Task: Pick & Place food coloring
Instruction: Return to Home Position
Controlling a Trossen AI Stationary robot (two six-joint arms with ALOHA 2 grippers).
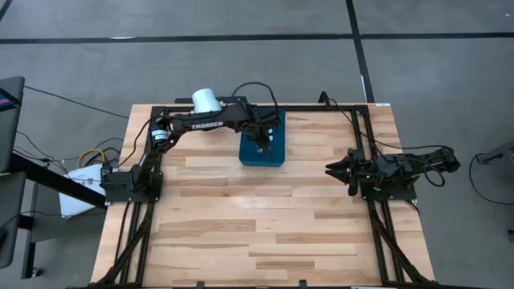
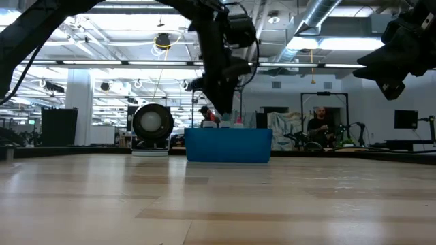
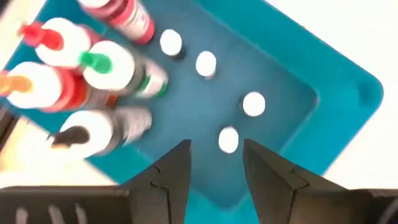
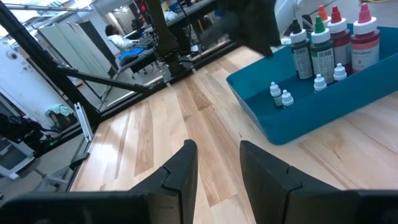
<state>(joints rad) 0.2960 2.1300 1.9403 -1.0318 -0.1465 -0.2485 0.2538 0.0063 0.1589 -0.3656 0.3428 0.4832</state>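
Hovering over the bin (image 3: 348,109), my left claw (image 3: 216,148) is partly open and holds nothing. The food coloring (image 3: 205,64) stands inside the bin, directly under this claw. My right claw (image 1: 331,169) hangs well apart above the tabletop (image 1: 241,229), also open and empty.

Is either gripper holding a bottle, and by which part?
Nothing is held. The left gripper hangs open above the bin with the bottles in it; the right gripper is open and empty.
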